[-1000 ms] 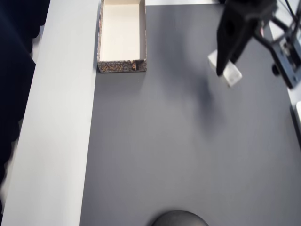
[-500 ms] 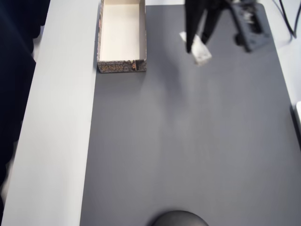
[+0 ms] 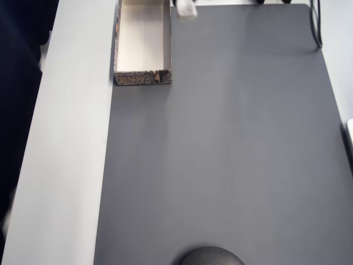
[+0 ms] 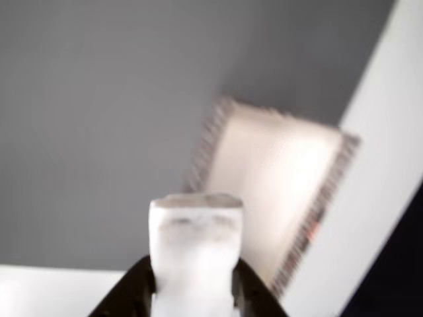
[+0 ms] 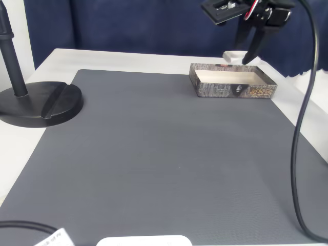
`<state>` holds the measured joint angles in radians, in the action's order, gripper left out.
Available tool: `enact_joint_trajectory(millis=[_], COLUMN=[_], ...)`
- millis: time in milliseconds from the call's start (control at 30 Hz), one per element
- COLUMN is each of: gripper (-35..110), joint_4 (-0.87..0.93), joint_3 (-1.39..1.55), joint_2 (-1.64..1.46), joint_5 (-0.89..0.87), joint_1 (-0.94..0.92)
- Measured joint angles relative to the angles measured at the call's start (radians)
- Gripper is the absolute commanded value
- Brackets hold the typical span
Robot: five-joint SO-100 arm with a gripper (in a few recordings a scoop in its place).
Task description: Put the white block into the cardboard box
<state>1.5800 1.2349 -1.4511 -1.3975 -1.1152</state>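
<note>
White block (image 3: pixel 186 9) now beside cardboard box (image 3: pixel 168 41)

White counter (image 5: pixel 128 59) under a dark grey ribbed mat (image 5: pixel 154 154). Navy curtain (image 5: pixel 128 25) hangs behind it. Black round stand base (image 5: pixel 38 102) sits left; lighting even, soft shadows.

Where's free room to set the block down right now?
The cardboard box interior is bare. The grey mat is open from the box's patterned short wall down to the round black stand base. Crowded: the box's far end, where the gripper holds the white block.
</note>
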Motion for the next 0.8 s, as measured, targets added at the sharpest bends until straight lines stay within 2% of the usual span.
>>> enact_joint_trajectory(millis=[333,800], gripper=[-2,-2], joint_4=[0.018,-0.006], joint_3=[-0.199,-0.448], joint_2=[0.181,0.483], joint_5=[-0.104,-0.101], joint_1=[-0.137,-0.137])
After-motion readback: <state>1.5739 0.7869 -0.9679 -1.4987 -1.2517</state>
